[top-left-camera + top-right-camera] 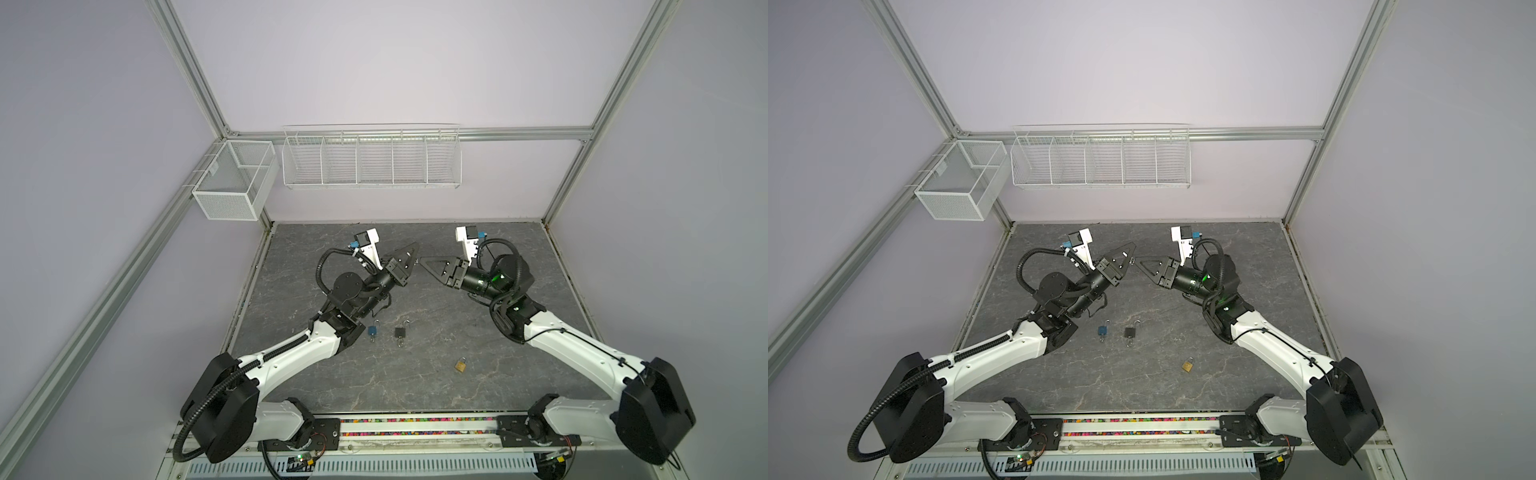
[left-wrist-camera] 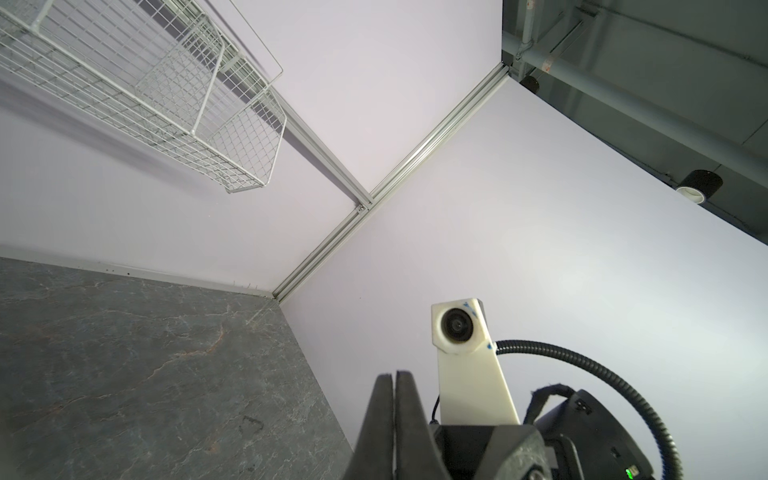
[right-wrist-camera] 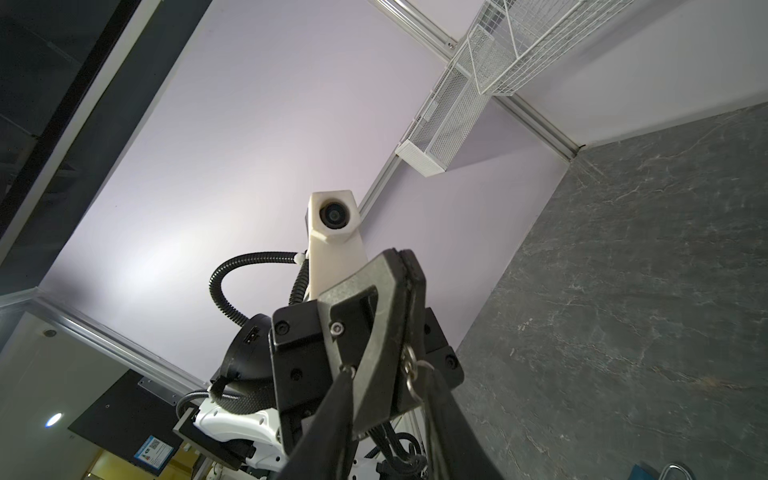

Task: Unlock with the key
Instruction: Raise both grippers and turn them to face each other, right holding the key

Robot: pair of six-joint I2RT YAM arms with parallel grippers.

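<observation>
Three padlocks, blue (image 1: 372, 331), black (image 1: 400, 332) and brass (image 1: 460, 365), lie on the table (image 1: 415, 395) well in front of both jaws; unlocking looks still ahead. Left gripper (image 1: 413, 248) jaws are pressed together on the key ring (image 3: 412, 371); right gripper (image 1: 424, 262) jaws stand apart astride it.

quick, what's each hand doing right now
left hand: closed on the key ring
right hand: open, straddling that ring

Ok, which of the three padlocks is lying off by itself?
The brass padlock: it lies alone toward the front right of the table, while the blue padlock and the black padlock sit side by side further left.
</observation>
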